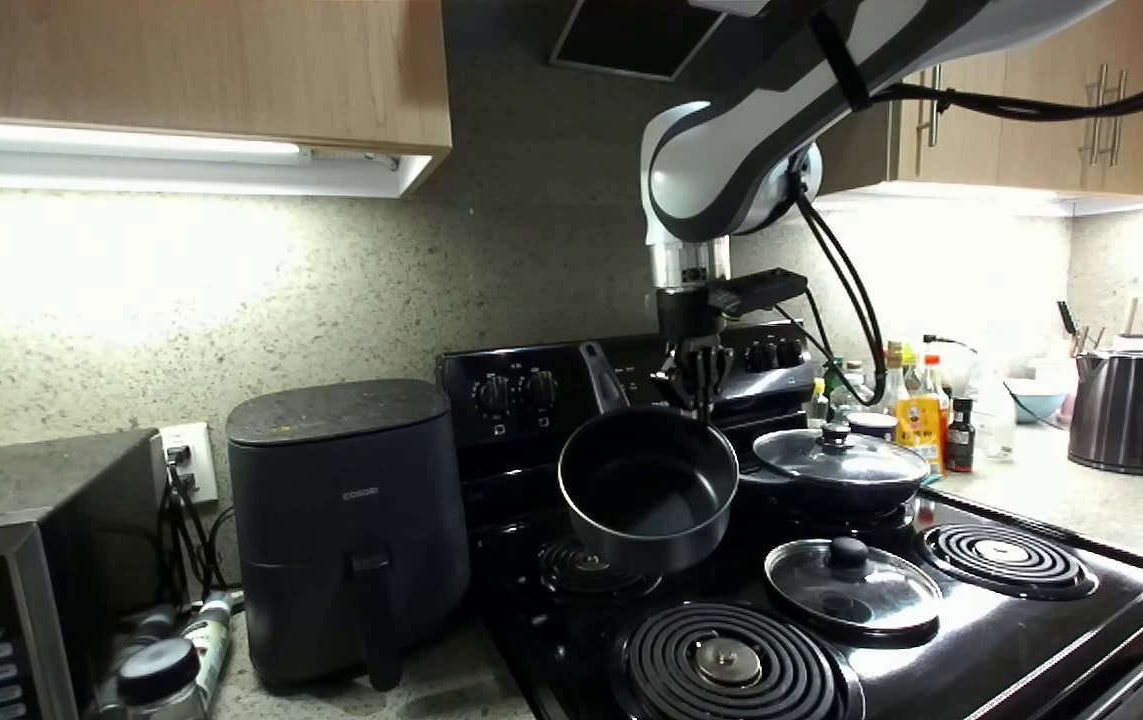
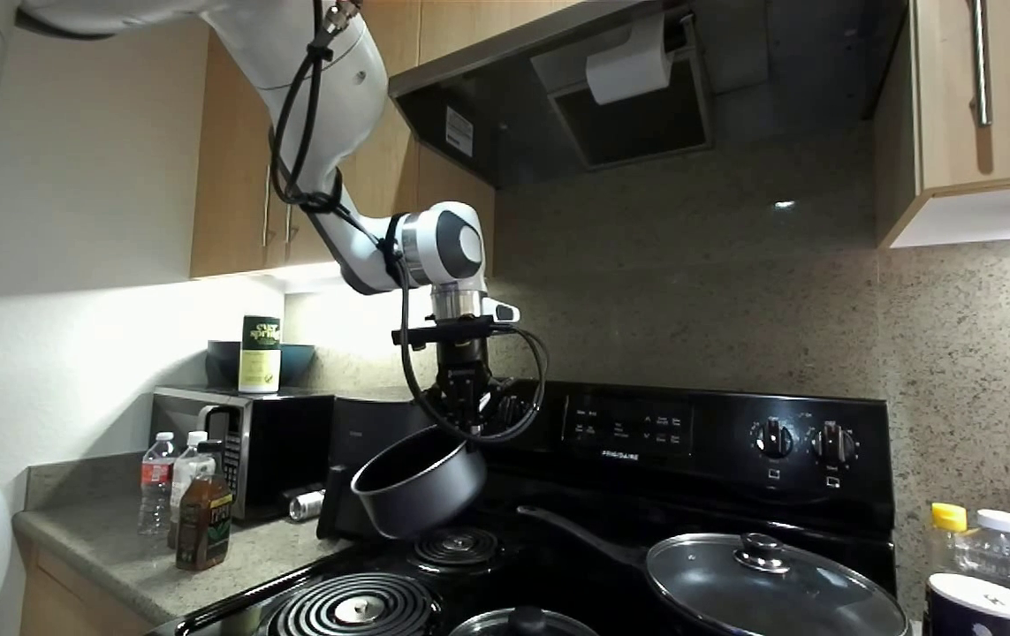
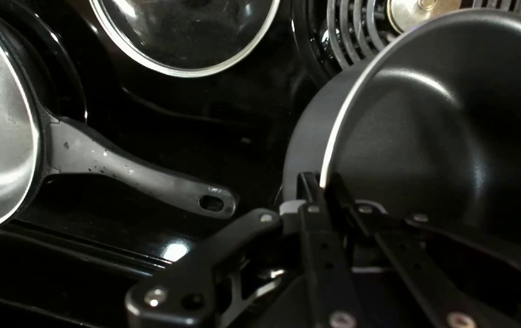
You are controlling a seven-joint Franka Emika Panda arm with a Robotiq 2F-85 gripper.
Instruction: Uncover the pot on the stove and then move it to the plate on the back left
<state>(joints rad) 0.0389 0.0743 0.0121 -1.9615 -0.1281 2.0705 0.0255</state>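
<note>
The hand is clamped on the rim of the pot, which hangs tilted above the plate at the back left corner of the table, the top of the stove. The pot is dark grey, straight-sided and uncovered, black inside; its handle slants up before the knob panel along the back edge. A wider lidded pan takes the back right corner, its handle reaching toward the plate. An air fryer stands just past the left edge. A glass lid lies between coil burners at the front corners.
</note>
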